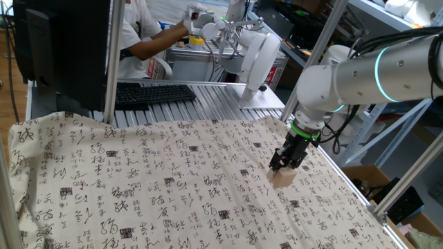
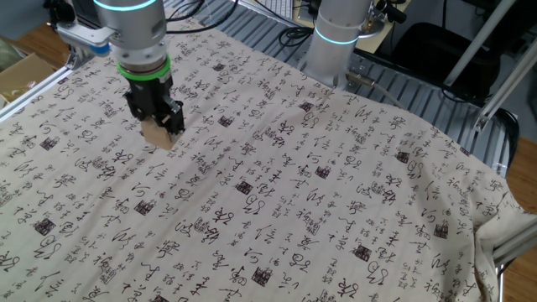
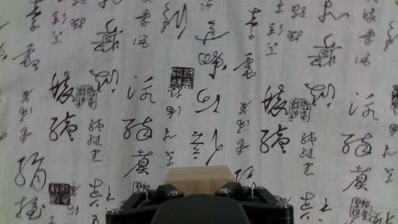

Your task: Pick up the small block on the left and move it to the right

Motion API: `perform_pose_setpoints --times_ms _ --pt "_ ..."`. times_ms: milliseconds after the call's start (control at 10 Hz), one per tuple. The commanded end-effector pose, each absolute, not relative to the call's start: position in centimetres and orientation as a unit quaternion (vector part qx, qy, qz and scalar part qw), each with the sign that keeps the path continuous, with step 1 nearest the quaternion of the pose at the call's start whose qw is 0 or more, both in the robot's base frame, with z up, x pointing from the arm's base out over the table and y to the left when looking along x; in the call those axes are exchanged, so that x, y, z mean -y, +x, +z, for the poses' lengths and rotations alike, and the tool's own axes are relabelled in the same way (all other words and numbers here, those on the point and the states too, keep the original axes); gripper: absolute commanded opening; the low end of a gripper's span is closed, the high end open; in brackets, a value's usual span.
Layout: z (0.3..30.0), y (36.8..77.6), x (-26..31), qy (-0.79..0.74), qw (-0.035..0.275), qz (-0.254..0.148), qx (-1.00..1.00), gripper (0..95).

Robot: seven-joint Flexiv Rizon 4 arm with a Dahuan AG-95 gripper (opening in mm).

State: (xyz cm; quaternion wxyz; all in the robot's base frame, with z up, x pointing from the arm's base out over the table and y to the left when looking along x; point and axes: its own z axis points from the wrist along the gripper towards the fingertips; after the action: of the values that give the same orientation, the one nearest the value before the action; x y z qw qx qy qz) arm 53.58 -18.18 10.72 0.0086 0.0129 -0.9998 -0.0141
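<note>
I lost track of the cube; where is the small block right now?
The small block sits clamped in the claw, over the calligraphy cloth, right side in one fixed view, upper left in the other.

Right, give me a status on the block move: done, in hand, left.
Done: the pickup; the pincer is shut on the small block. In hand: the block sits between the fingers, over the calligraphy cloth; whether it touches the cloth is unclear. Left: setting it down and opening the pincer; the block is not yet released.
</note>
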Motion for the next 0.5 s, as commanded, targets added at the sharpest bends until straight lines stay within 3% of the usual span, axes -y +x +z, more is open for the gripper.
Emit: perform_pose_setpoints --times_ms 100,500 --pt "10.9 53.3 18.0 -0.001 0.008 -0.014 1.000 0.0" --pt "11.2 52.5 15.4 -0.020 0.010 -0.007 1.000 0.0"
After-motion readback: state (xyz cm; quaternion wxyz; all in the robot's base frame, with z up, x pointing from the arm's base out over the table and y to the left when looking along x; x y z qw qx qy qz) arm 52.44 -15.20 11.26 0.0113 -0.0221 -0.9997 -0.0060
